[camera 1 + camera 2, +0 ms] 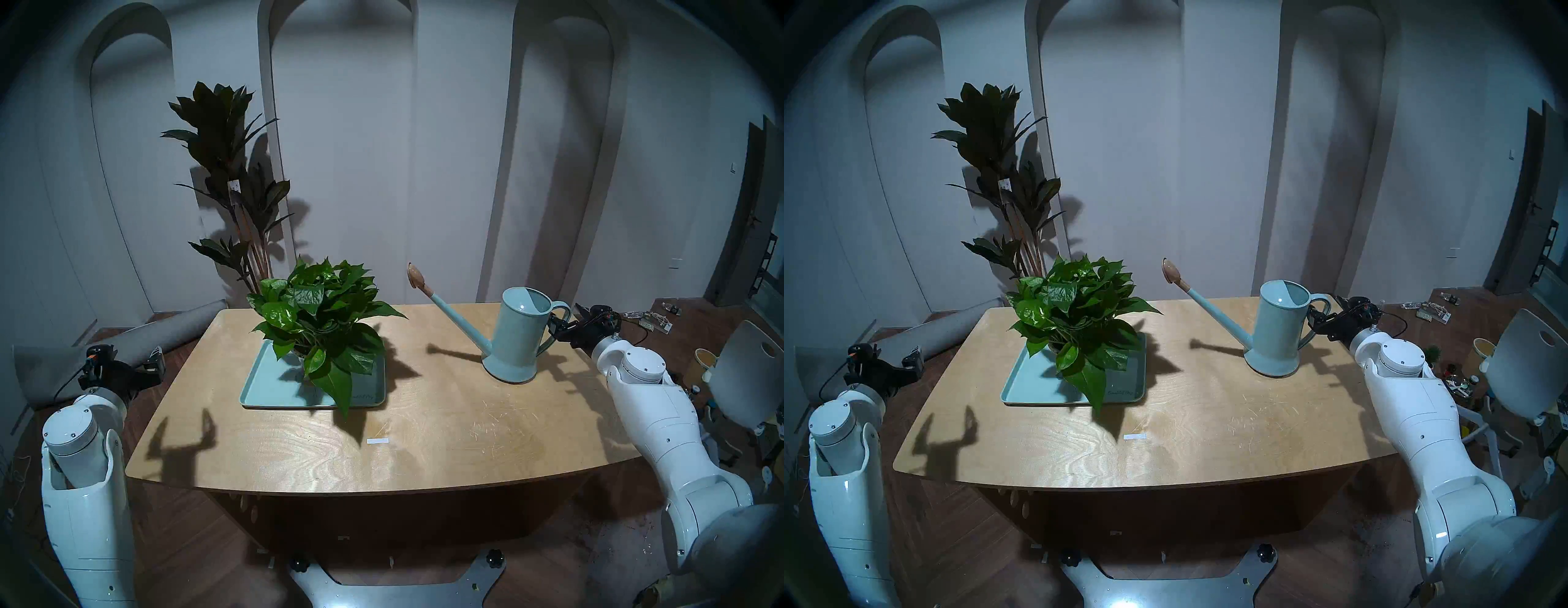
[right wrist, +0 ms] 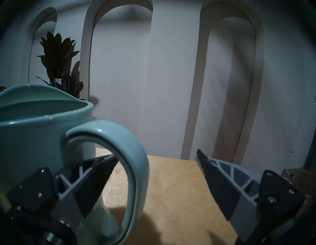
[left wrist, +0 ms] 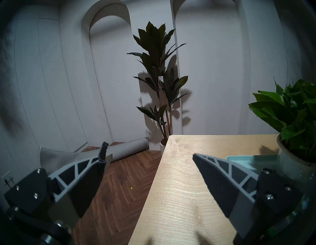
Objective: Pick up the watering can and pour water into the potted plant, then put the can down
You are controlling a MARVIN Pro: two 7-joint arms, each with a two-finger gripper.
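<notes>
the watering can stands upright on the right side of the wooden table, with its long spout pointing toward the potted plant. the plant sits on a pale green tray near the middle. the right gripper is spread wide around the can's loop handle, one finger poking through the loop. the left gripper is spread open too, holding nothing, by the table's left edge.
</notes>
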